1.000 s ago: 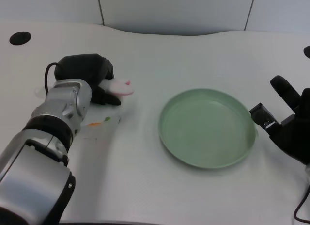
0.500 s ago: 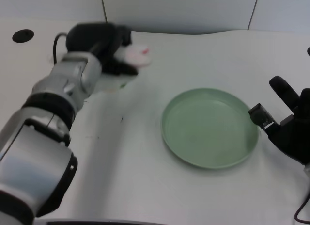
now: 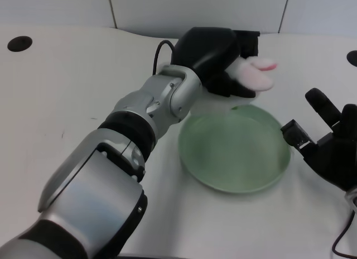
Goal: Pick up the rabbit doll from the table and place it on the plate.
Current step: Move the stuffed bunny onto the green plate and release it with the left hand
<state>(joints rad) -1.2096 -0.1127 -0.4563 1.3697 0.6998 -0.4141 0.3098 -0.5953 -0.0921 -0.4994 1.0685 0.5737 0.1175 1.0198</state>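
Note:
My left hand [image 3: 218,59] grips the rabbit doll [image 3: 255,73], a white and pink plush whose end sticks out to the right of the black fingers. Hand and doll hang above the far edge of the green plate [image 3: 234,148], which lies on the white table at centre right. Most of the doll is hidden inside the hand. My silver left forearm [image 3: 162,100] reaches diagonally from the lower left past the plate's left rim.
My right hand [image 3: 334,144] waits at the right edge, just beside the plate's right rim. A dark round hole [image 3: 19,43] sits in the table at the far left, another [image 3: 352,58] at the far right. The table's back edge runs behind the left hand.
My left hand has carried the rabbit doll from the table's left side up and to the right, so it now hangs over the plate's far edge. The plate stays put.

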